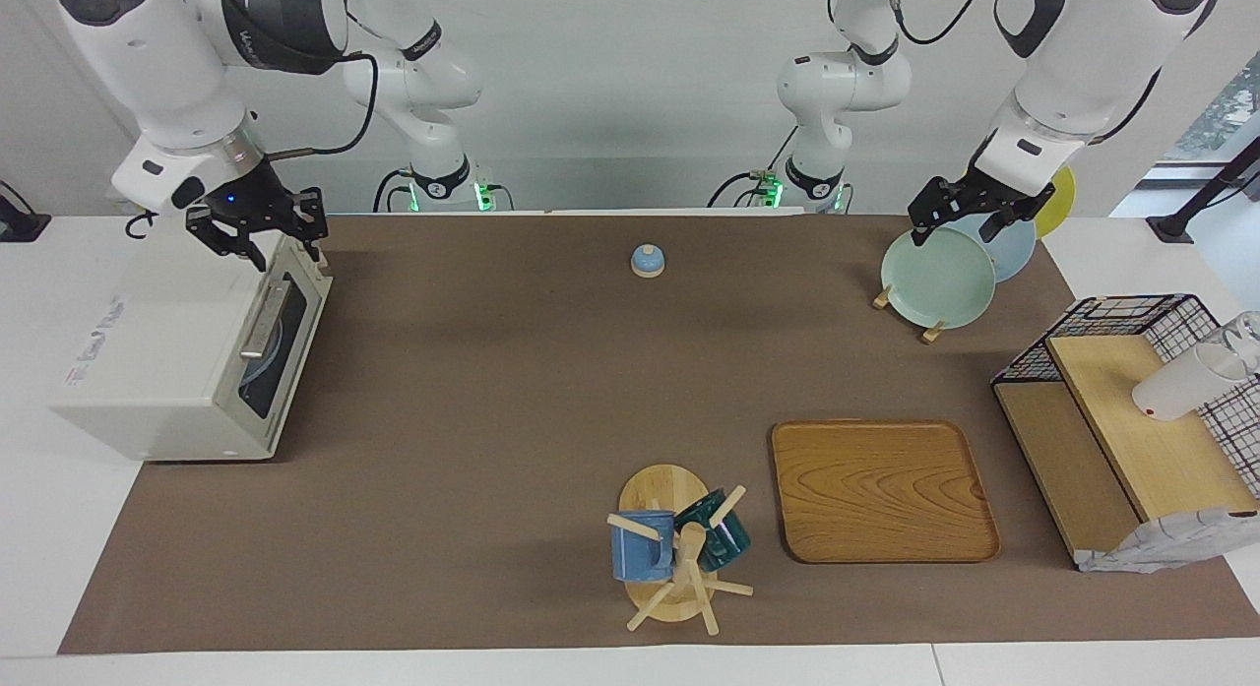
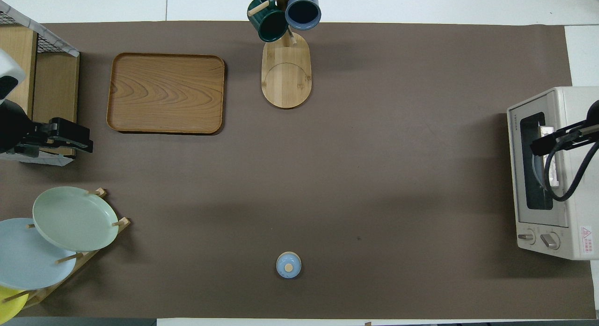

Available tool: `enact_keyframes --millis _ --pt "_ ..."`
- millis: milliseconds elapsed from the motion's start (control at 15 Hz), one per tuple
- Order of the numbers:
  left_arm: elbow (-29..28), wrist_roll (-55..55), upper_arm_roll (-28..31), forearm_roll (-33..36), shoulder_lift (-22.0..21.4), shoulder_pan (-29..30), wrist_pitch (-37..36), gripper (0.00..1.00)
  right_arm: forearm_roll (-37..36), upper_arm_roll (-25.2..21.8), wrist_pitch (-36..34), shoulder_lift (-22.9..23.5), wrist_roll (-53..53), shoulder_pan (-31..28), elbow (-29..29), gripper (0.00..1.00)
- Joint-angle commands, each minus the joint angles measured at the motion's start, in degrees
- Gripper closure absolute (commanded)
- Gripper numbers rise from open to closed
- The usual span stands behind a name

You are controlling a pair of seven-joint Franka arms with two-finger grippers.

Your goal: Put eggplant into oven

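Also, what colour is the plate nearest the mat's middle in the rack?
Pale green. The plate shows best in the overhead view, leaning in the wooden rack.

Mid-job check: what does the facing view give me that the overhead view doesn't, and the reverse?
Facing view only: both arms down to their bases, and the whole right hand, open, above the top front edge of the oven.
Overhead view only: the oven's knobs and warning label, seen plainly.
Both: the oven door shut, no eggplant in sight, the left hand waiting open by the plate rack, the wooden tray bare.
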Motion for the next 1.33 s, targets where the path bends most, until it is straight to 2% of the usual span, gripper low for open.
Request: enact_keyframes --millis 0,199,465,864,1263 --pt "-0.4 0.7 -0.4 -0.4 -0.4 0.9 0.4 0.0 1.0 0.8 -1.7 -0.1 0.6 -0.6 1.2 0.0" --pt "-0.4 0.7 -0.4 -0.4 -0.4 0.9 0.4 0.0 1.1 0.8 -1.6 0.0 1.5 -0.6 1.2 0.0" --pt "-0.4 0.7 -0.4 -0.4 -0.4 0.9 0.4 0.0 3.4 1.9 -2.0 0.5 8.2 -0.8 2.5 0.0" --pt "-0.4 0.7 -0.4 -0.4 -0.4 0.9 0.4 0.0 2.4 1.2 -5.0 1.6 8.4 -3.7 5.5 0.0" --pt "-0.4 0.7 -0.4 -0.4 -0.4 0.9 0.4 0.0 2.6 1.1 -4.6 2.2 10.6 -2.4 5.5 0.0"
